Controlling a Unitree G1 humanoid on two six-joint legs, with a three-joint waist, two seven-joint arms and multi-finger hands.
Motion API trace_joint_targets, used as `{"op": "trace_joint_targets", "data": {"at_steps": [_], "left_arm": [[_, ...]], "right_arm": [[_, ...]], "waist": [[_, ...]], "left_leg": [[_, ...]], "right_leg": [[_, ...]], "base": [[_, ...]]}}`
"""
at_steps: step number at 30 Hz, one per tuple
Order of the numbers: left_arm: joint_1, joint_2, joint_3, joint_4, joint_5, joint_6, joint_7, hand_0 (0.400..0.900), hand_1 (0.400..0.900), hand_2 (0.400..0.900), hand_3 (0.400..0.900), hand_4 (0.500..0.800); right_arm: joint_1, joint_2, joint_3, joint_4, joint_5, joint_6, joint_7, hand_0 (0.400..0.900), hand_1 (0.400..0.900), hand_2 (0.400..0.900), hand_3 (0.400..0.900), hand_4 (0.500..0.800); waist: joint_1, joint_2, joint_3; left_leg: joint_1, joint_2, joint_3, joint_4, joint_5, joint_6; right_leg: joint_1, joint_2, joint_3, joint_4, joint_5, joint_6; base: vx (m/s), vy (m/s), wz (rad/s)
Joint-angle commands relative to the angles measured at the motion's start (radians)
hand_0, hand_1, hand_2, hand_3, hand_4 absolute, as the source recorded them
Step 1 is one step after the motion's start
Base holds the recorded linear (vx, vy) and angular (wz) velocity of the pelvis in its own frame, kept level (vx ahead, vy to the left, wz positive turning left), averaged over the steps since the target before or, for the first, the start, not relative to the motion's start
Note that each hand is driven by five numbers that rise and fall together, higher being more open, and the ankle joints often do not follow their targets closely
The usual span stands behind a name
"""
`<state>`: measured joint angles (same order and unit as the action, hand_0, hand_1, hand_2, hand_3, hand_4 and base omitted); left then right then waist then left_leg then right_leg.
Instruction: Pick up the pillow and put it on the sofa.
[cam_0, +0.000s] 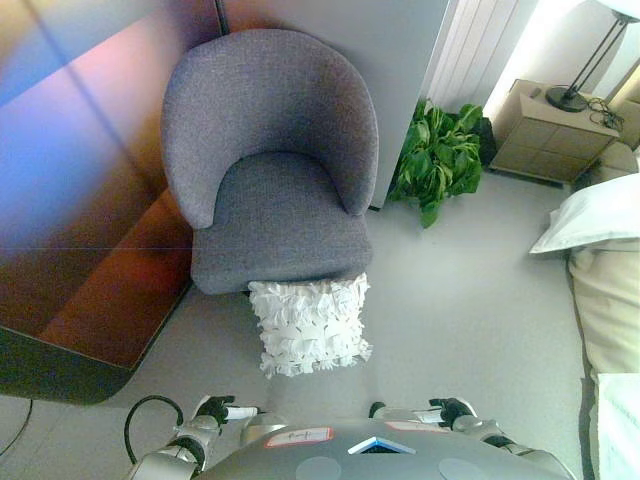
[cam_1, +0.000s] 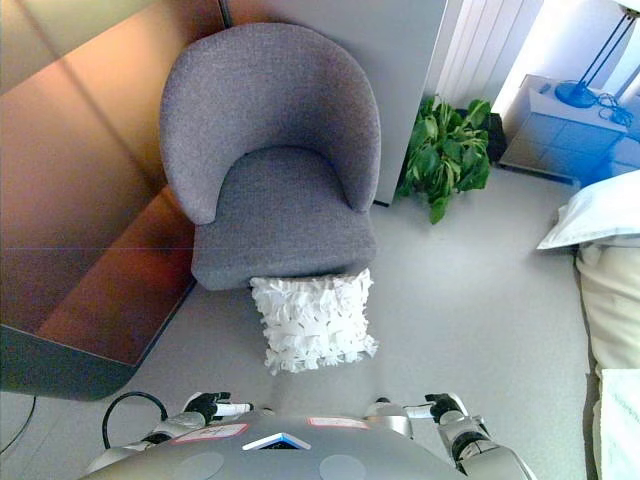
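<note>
Both hands low; pillow ahead, leaning against sofa.

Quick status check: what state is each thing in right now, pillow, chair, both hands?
Pillow: on the floor, leaning against the sofa front, not yet picked up.
Sofa: seat empty.
Left robot hand: low, holding nothing, clear of the pillow.
Right robot hand: low, holding nothing.

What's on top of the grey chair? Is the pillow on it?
Nothing lies on the grey chair: its seat is bare. The white pillow sits on the floor against the chair's front edge. Whatever is under the chair is hidden.
</note>
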<state>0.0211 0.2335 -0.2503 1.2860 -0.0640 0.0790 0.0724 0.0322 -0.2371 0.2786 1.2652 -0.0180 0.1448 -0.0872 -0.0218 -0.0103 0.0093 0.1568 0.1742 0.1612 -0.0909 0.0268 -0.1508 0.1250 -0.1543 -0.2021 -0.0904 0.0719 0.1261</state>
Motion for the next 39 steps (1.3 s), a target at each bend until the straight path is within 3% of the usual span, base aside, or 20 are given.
{"op": "trace_joint_targets", "data": {"at_steps": [1, 9, 25, 29, 32, 33, 35, 39], "left_arm": [[-0.073, -0.017, -0.019, 0.02, -0.058, -0.037, 0.03, 0.9, 0.9, 0.9, 0.9, 0.8], [-0.07, -0.014, -0.028, 0.015, -0.04, -0.034, -0.008, 0.9, 0.9, 0.9, 0.9, 0.8], [-0.077, -0.011, -0.042, 0.012, -0.024, -0.042, -0.005, 0.9, 0.9, 0.9, 0.9, 0.8], [-0.078, -0.009, -0.024, 0.007, -0.095, -0.044, 0.009, 0.9, 0.9, 0.9, 0.9, 0.8], [-0.077, -0.003, -0.001, -0.002, -0.111, -0.055, 0.02, 0.9, 0.9, 0.9, 0.9, 0.8], [-0.07, 0.0, 0.01, -0.006, -0.132, -0.07, 0.027, 0.9, 0.9, 0.9, 0.9, 0.8], [-0.067, -0.002, 0.026, -0.005, -0.156, -0.089, 0.028, 0.9, 0.9, 0.9, 0.9, 0.8], [-0.066, 0.001, 0.057, 0.008, -0.206, -0.122, -0.002, 0.9, 0.9, 0.9, 0.9, 0.8]], "right_arm": [[-0.082, 0.03, 0.007, 0.054, -0.006, -0.011, -0.021, 0.9, 0.9, 0.9, 0.9, 0.8], [-0.082, 0.023, 0.006, 0.047, 0.022, -0.009, -0.05, 0.9, 0.9, 0.9, 0.9, 0.8], [-0.079, 0.031, 0.007, 0.052, 0.037, -0.019, -0.073, 0.9, 0.9, 0.9, 0.9, 0.8], [-0.084, 0.027, 0.001, 0.053, 0.023, -0.021, -0.071, 0.9, 0.9, 0.9, 0.9, 0.8], [-0.097, 0.021, 0.01, 0.049, 0.011, -0.021, -0.062, 0.9, 0.9, 0.9, 0.9, 0.8], [-0.105, 0.013, 0.017, 0.039, 0.007, -0.023, -0.057, 0.9, 0.9, 0.9, 0.9, 0.8], [-0.112, 0.001, 0.024, 0.024, 0.002, -0.013, -0.054, 0.9, 0.9, 0.9, 0.9, 0.8], [-0.101, -0.025, -0.018, 0.051, 0.012, -0.028, -0.064, 0.9, 0.9, 0.9, 0.9, 0.8]], "waist": [[0.009, 0.012, 0.04], [0.013, 0.011, 0.047], [0.007, 0.012, 0.053], [0.005, 0.014, 0.059], [0.008, -0.009, 0.079], [0.019, -0.028, 0.102], [0.037, -0.029, 0.13], [0.081, 0.008, 0.175]], "left_leg": [[-0.011, -0.086, -0.009, 0.004, -0.018, 0.111], [-0.015, -0.083, -0.012, 0.004, -0.016, 0.11], [-0.021, -0.075, -0.012, 0.004, -0.01, 0.107], [-0.02, -0.064, -0.017, 0.004, -0.002, 0.108], [-0.06, -0.036, -0.016, 0.142, -0.022, 0.101], [-0.142, -0.007, -0.025, 0.307, 0.028, 0.087], [-0.246, -0.001, -0.061, 0.406, 0.097, 0.076], [-0.331, 0.025, 0.061, 0.198, 0.174, 0.042]], "right_leg": [[0.018, 0.048, -0.002, 0.058, -0.075, -0.03], [0.017, 0.046, -0.007, 0.056, -0.072, -0.029], [0.006, 0.055, 0.0, 0.064, -0.075, -0.033], [-0.007, 0.074, 0.015, 0.103, -0.104, -0.048], [-0.035, 0.079, 0.036, 0.157, -0.122, -0.072], [-0.044, 0.083, 0.046, 0.174, -0.122, -0.093], [-0.041, 0.097, 0.05, 0.188, -0.126, -0.107], [0.055, 0.118, -0.007, 0.19, -0.193, -0.095]], "base": [[0.0, 0.0, 0.0], [-0.01, -0.001, 0.02], [0.0, -0.016, -0.01], [0.03, -0.084, 0.04], [0.01, -0.104, 0.06], [0.0, -0.143, -0.09], [0.05, -0.058, -0.13], [0.27, 0.141, -0.05]]}}
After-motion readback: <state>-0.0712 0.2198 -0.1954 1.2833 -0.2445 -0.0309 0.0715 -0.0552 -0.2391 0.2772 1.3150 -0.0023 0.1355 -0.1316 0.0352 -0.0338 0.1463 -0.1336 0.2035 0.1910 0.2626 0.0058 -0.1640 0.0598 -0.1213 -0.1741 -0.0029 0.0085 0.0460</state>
